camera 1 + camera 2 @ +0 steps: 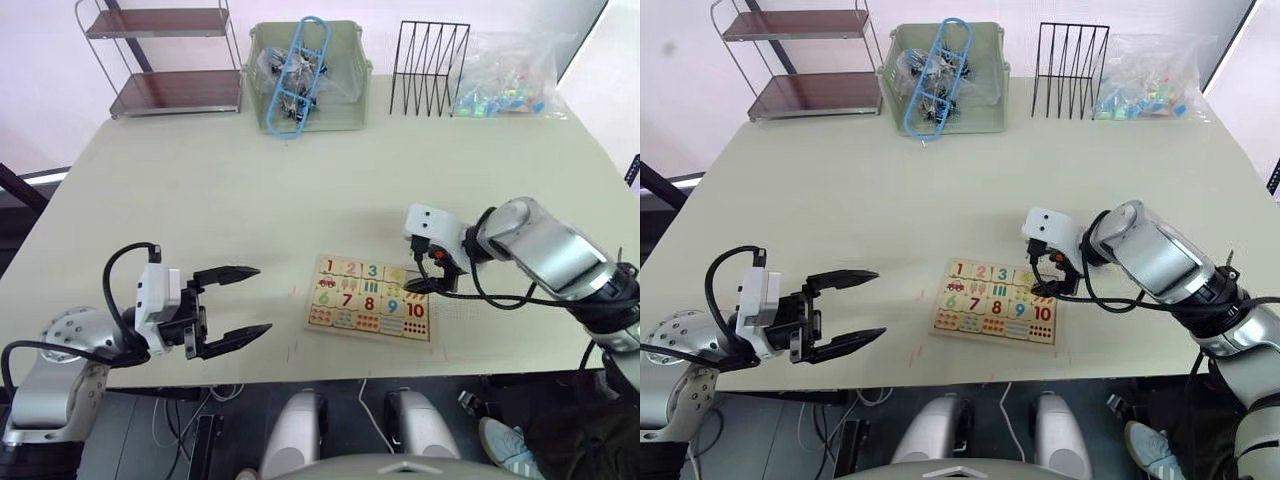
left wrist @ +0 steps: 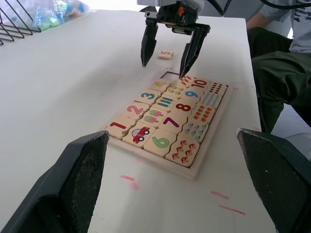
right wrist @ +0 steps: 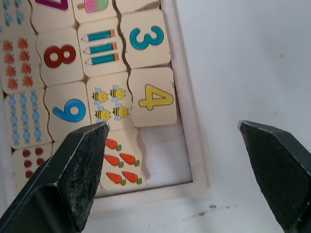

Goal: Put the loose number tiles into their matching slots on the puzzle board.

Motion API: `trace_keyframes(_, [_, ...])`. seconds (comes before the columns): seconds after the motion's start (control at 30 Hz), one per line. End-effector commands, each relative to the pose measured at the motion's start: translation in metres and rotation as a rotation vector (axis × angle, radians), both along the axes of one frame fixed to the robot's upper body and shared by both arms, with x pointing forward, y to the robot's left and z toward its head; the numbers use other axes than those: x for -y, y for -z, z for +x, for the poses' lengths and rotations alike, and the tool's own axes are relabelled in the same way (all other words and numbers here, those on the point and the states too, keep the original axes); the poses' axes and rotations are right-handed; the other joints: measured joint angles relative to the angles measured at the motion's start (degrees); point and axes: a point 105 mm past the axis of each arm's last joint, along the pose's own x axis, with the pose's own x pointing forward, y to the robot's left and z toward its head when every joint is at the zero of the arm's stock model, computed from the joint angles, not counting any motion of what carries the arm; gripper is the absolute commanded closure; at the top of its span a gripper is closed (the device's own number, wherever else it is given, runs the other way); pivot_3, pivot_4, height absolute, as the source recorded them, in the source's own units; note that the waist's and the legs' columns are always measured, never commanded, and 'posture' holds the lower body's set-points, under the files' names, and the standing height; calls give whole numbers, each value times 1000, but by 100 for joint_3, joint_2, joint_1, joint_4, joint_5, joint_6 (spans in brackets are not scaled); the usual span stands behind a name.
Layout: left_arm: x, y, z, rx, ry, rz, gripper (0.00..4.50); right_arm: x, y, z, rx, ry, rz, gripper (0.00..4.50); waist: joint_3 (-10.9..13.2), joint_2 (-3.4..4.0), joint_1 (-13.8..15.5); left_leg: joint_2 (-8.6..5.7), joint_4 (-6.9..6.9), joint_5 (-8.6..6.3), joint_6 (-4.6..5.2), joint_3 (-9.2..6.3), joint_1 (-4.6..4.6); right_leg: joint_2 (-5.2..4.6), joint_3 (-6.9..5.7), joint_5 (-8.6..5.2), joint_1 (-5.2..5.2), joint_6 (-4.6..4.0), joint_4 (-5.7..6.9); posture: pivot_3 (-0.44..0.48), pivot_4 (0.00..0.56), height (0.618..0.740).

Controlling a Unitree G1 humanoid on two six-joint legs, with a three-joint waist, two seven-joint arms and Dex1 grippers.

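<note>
The puzzle board (image 1: pixel 322 322) lies near the table's front edge, right of centre. Tiles 1 (image 2: pixel 118 125), 2 (image 2: pixel 135 109), 3 (image 2: pixel 147 96) and 4 (image 3: pixel 154 97) sit in its top row. Beside the 4, the corner slot (image 3: pixel 164 151) is empty. A loose tile printed 5 (image 2: pixel 166 54) lies on the table just beyond that corner. My right gripper (image 3: pixel 172 127) hangs open over the empty slot and holds nothing. My left gripper (image 1: pixel 264 298) is open, raised over the table to the left of the board, and also empty.
Along the table's far edge stand a metal shelf (image 1: pixel 165 60), a green bin (image 1: pixel 345 105) with a blue item in it, a black wire rack (image 1: pixel 430 65) and a clear bag (image 1: pixel 510 75) of small pieces. A seated person's leg (image 2: pixel 279 73) is at the table's front edge, toward the right end.
</note>
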Motion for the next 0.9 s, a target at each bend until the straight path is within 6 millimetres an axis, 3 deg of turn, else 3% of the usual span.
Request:
trace_keyframes(0.03, [-2,-6,-1,36,-5,-2,0,-1,-18,2,96,-18,117,31,0,0,3,0,2,0,0,-3,-3,0,-3,0,0,0,0,0,150,740])
trace_keyframes(0.07, [-2,-6,-1,35,-5,-2,0,-1,-19,1,103,-11,153,31,0,-1,5,-1,2,0,0,-4,-8,0,-3,0,-4,0,0,0,150,740])
trace_keyframes(0.17, [-2,-6,-1,35,-5,-3,0,4,-17,0,128,7,225,1308,0,0,10,-2,3,0,0,-11,-24,2,-9,1,-16,2,-1,0,150,740])
trace_keyframes(0.27, [-2,-6,-1,34,-5,-3,0,5,-15,-3,156,19,315,3005,0,-1,12,-4,6,0,0,-22,-35,3,-17,2,-20,2,-2,0,150,740])
trace_keyframes(0.3, [-2,-5,-1,33,-4,-3,0,4,-14,-5,160,20,341,3249,0,-1,12,-4,6,0,0,-23,-36,3,-18,2,-20,2,-2,0,150,740])
trace_keyframes(0.33, [-3,-5,-1,32,-4,-3,0,5,-13,-6,165,27,361,3937,0,-1,10,-4,6,0,0,-23,-36,3,-18,2,-20,2,-1,0,150,740])
trace_keyframes(0.4, [-2,-6,0,32,-4,-3,0,5,-9,-8,182,31,412,4352,-1,-1,14,-5,6,0,0,-25,-36,4,-19,1,-20,2,0,0,150,740])
trace_keyframes(0.53, [-2,-5,-1,30,0,-3,0,2,-7,-17,219,5,528,4352,-1,-1,15,-5,9,1,0,-29,-35,7,-21,1,-16,2,0,0,150,740])
trace_keyframes(0.9, [-2,-6,1,31,5,-2,0,-1,20,-35,213,-52,576,4352,-1,-2,14,-5,12,1,0,-27,-30,11,-18,1,-14,3,6,0,150,740])
